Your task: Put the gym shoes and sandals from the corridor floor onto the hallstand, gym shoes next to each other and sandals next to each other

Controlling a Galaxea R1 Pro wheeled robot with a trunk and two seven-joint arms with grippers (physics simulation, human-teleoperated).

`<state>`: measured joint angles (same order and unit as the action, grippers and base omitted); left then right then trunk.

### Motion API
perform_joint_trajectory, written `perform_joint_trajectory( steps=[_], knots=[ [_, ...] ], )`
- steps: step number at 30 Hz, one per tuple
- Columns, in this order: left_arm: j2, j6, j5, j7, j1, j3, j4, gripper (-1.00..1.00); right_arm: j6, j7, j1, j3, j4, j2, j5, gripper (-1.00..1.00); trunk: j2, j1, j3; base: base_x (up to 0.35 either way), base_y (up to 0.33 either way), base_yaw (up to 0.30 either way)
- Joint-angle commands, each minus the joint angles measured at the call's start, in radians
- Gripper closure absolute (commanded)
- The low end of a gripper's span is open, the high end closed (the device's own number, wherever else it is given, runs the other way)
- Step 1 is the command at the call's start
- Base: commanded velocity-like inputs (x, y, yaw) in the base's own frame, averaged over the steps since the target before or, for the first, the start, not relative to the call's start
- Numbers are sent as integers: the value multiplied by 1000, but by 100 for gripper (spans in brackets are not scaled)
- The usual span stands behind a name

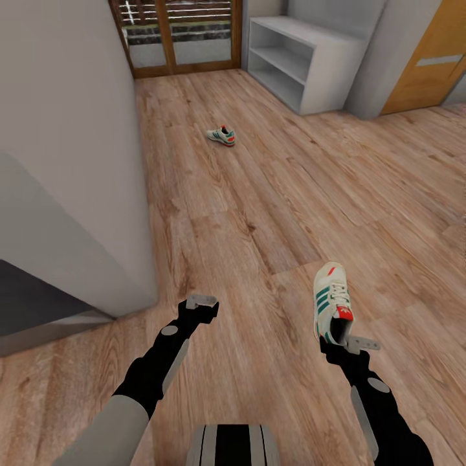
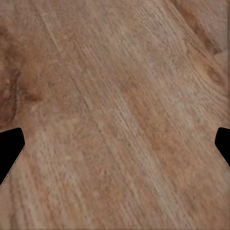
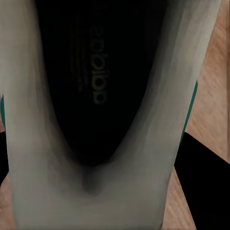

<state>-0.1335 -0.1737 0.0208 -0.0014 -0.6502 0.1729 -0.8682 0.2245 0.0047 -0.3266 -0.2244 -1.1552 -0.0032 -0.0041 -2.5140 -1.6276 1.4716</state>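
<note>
One off-white gym shoe with green stripes hangs above the corridor floor, held at its heel by my right gripper. The right wrist view looks into that gym shoe's dark insole, with a black finger against its side. The second gym shoe lies on the planks farther ahead, near the middle. My left gripper hovers open over bare floor, its fingertips spread wide with nothing between them. The sandals are out of view.
A grey wall corner juts in close on the left. The hallstand, a plain low white shelf unit, stands at the back right, beside an orange door. A wood-framed glass door closes the far end.
</note>
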Motion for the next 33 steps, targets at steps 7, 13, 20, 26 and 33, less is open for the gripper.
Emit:
perform_joint_trajectory(
  steps=[7, 13, 20, 26, 33],
  knots=[
    [0, -6, 11, 0, 1, 0, -2, -100, 6, 0, 0, 0, -1, 0, 6, 100, 1, 3, -28, 0, 0, 0],
    [0, -6, 52, 0, 1, 0, -2, -100, 6, 0, 0, 0, -1, 0, 3, 100, 3, 6, -59, 0, 0, 0],
    [0, -6, 63, 0, 0, 0, -2, -100, 6, 0, 0, 0, -1, 0, 3, 100, 4, 9, -97, 0, 0, 0],
    [0, -6, 65, 0, 1, 0, -2, -100, 6, 0, 0, 0, -1, 0, 3, 100, 6, 12, -130, 0, 0, 0],
    [0, -6, 65, 0, 1, 0, -2, -100, 6, 0, 0, 0, -1, 0, 1, 100, 8, 15, -169, 0, 0, 0]
  ],
)
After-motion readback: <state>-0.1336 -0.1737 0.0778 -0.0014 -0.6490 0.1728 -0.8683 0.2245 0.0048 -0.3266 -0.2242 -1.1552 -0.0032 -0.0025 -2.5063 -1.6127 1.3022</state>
